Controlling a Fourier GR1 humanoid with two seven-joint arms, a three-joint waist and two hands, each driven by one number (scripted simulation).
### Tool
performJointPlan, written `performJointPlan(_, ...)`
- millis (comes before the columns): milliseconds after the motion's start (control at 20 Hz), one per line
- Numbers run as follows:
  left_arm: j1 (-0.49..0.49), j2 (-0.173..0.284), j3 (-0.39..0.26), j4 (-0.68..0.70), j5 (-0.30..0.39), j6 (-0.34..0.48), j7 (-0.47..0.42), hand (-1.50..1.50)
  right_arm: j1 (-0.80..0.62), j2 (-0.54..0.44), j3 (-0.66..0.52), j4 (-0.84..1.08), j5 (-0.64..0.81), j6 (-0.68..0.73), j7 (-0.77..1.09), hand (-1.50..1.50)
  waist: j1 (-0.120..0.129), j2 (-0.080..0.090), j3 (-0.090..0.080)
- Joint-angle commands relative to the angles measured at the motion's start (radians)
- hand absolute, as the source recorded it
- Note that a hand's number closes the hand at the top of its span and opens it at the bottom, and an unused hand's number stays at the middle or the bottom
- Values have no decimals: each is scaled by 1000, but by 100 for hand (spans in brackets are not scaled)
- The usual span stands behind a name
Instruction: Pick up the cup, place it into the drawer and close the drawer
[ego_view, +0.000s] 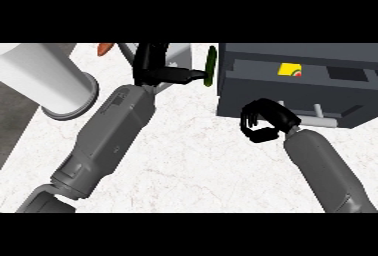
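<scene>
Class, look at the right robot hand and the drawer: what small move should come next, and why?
Probably push the drawer shut with the right robot hand. A yellow object, perhaps the cup, already sits inside the open drawer, and the curled hand is at its front, holding nothing.

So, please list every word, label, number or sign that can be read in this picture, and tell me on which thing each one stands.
No readable text: there are no words, numbers or brand names anywhere in the head view.
Yellow object inside the dark drawer unit: it shows a small red and green mark, too small to read as a sign.
White cylinder: plain, no label.
</scene>
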Motion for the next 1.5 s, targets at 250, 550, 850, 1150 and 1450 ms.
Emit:
performJointPlan(250, 97, 78, -7, -100, 12, -84, 48, -150, -256, -64, -195, 293, -58, -98, -130, 150, 50, 17, 2)
performJointPlan(550, 135, 92, -19, -138, 5, -103, 37, -150, -313, -113, -253, 353, -88, -115, -99, 150, 77, 29, 3)
performJointPlan(850, 156, 92, -24, -151, 11, -129, 49, -150, -359, -156, -283, 325, -131, -50, -71, 150, 99, 38, 1)
performJointPlan(1150, 173, 109, -30, -179, 10, -157, 44, -150, -350, -195, -308, 290, -177, 12, -75, 150, 116, 33, 0)
performJointPlan(1450, 200, 116, -27, -190, 20, -182, 45, -150, -324, -211, -309, 265, -195, 50, -79, 150, 125, 39, 0)
